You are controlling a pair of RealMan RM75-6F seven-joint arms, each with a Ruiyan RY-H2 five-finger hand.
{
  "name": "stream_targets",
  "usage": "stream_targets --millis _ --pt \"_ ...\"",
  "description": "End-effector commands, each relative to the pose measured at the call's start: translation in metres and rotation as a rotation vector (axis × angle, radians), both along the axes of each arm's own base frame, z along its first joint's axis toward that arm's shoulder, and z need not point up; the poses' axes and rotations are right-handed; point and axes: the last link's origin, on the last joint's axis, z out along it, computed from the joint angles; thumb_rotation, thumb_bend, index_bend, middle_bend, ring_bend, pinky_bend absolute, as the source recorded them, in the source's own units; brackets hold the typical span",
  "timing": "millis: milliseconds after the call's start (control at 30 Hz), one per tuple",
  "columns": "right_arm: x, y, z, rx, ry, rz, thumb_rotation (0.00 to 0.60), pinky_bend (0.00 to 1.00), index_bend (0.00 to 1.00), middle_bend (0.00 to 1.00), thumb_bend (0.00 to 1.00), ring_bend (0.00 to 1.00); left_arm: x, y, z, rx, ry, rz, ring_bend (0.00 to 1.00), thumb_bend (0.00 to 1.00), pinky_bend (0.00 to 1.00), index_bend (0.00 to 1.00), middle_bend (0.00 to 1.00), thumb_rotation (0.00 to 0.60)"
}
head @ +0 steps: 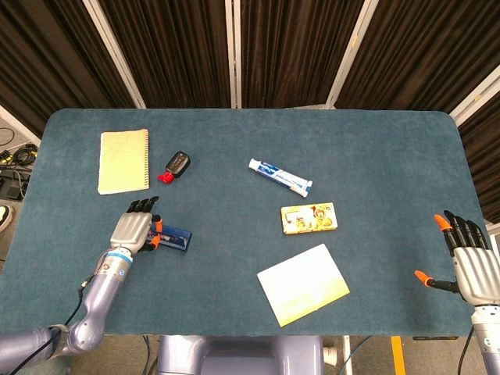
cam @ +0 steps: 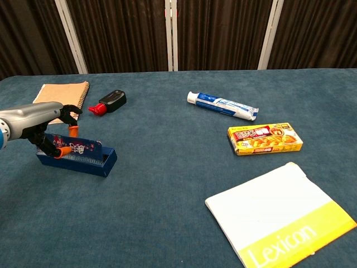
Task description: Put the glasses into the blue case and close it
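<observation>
The blue case (cam: pixel 78 157) lies on the blue surface (head: pixel 375 156) at the near left, below the spiral notebook (head: pixel 123 161) and the black item with a red tip (head: pixel 175 165). In the chest view the lid stands close to upright over the tray. The glasses cannot be made out in either view; they are judged to be inside the case, but this is not confirmed.

The left hand (head: pixel 134 232) grasps the case at its left end, with orange-tipped fingertips (cam: pixel 72 132) on the lid edge and another low against the front wall. The right hand (head: pixel 470 266) sits at the far right edge of the surface, released, fingers spread, holding nothing and well apart from all objects.

Step in hand, as judged: bringing the lid down to shut the case. To do it well, the left hand should press the lid along its free edge rather than at the hinge, keep the tray flat so that it does not slide or tip, and keep its fingertips out from between lid and tray. A lens or arm standing proud would block closure.

The toothpaste tube (head: pixel 280 177), yellow box (head: pixel 308 217) and Lexicon booklet (head: pixel 303 283) lie well clear to the right.
</observation>
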Motion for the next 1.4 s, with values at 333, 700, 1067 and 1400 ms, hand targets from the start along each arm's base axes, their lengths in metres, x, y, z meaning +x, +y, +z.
stream_targets --millis 333,700,1067,1400 --pt "-0.001 0.0 0.001 0.0 -0.001 -0.004 0.6 0.0 0.0 0.0 0.0 0.0 0.002 0.007 0.005 0.068 -0.079 -0.043 0.0 0.19 0.0 0.0 0.0 0.6" --pt "0.0 0.001 0.0 0.001 -0.003 -0.002 0.6 0.0 0.0 0.0 0.0 0.0 -0.011 -0.003 0.012 -0.004 -0.05 -0.084 0.0 0.09 0.0 0.0 0.0 0.6" --pt "-0.001 0.0 -0.001 0.004 -0.001 -0.003 0.6 0.0 0.0 0.0 0.0 0.0 -0.022 -0.007 -0.019 -0.092 0.019 -0.126 0.0 0.12 0.0 0.28 0.0 0.6" --pt "-0.001 0.0 0.0 0.003 -0.005 -0.004 0.6 0.0 0.0 0.0 0.0 0.0 -0.019 -0.008 -0.024 -0.08 0.019 -0.132 0.0 0.17 0.07 0.39 0.02 0.6"
